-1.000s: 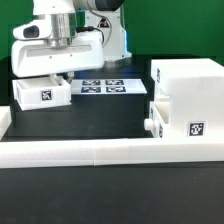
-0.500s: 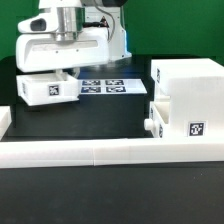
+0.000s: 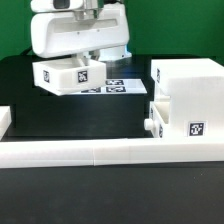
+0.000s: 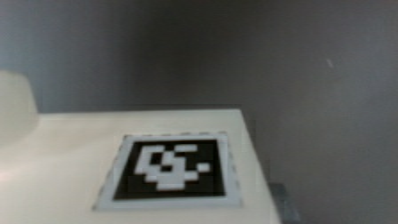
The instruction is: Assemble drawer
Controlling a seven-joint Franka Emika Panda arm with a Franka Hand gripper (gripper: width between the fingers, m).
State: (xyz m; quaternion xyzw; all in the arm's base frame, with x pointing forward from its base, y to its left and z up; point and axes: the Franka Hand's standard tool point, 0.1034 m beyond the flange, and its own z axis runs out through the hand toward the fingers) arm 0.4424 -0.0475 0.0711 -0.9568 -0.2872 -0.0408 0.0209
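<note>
— Drawer tray [image 3: 68, 76]: where was it?
— Hanging tilted above the worktop's far edge, toward the exterior view's left, just over the marker board [image 3: 117, 87].
— And the gripper [image 3: 73, 62]?
— Pinching it from above. The case [image 3: 190, 85] stood near the worktop's edge on the exterior view's right.

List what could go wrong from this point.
1. The tray hangs tilted above the table under the gripper; it could slip or twist in the grasp.
2. If it heads for the case, it could knock the knob of the second tray, or the white rail in front.
</note>
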